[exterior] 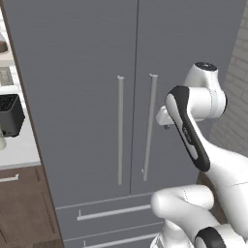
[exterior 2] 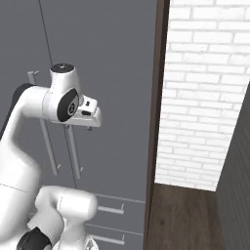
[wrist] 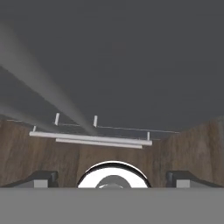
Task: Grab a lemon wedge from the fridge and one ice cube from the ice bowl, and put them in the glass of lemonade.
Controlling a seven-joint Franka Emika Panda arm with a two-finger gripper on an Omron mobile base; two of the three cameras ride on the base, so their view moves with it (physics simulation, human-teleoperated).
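Note:
The grey fridge [exterior: 87,72] [exterior 2: 112,58] [wrist: 131,65] stands with both doors shut, so the lemon wedge is hidden. My gripper [exterior: 162,118] [exterior 2: 90,124] [wrist: 113,177] hovers open right in front of the right door's silver bar handle [exterior: 151,126] [exterior 2: 73,151], holding nothing. In the hand view the fingertips [wrist: 41,177] stand wide apart and the handle [wrist: 43,83] runs past as a blurred grey bar. A brown round rim [exterior: 3,47] at the far left edge may be the ice bowl. The ice cube and the glass of lemonade are out of view.
The left door handle [exterior: 119,131] hangs beside the right one. Two bottom drawers [exterior: 114,211] [wrist: 92,138] lie below. A black toaster [exterior: 9,114] sits on the pale counter [exterior: 22,150] to the left. A brown panel [exterior 2: 155,122] and a white brick wall [exterior 2: 205,88] stand right of the fridge.

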